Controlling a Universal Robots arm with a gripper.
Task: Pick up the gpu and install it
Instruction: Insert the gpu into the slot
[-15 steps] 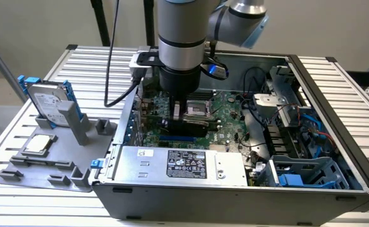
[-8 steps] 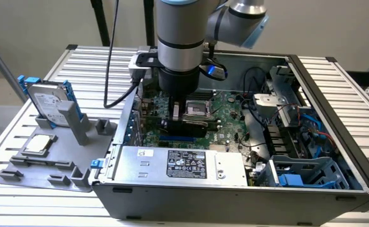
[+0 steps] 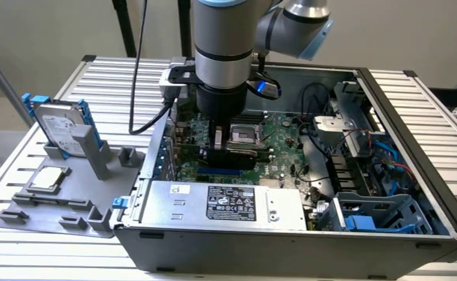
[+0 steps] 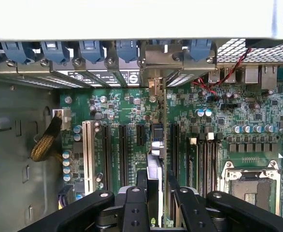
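One gripper [image 4: 155, 205] clamped on the gpu [image 4: 154, 164], card edge-on over the motherboard [image 4: 127, 104] slots.

gpu [image 4: 154, 179] seen edge-on, lower end hidden behind tool [image 4: 157, 205]

You will find little that can be read. The power supply [image 3: 221, 202] at the front of the computer case [image 3: 291, 246] carries a black label [image 3: 231, 202] with white print and small marks, too fine to make out. The hard drive [image 3: 59, 121] in its blue frame has a white label, perhaps with a barcode, its words unreadable.
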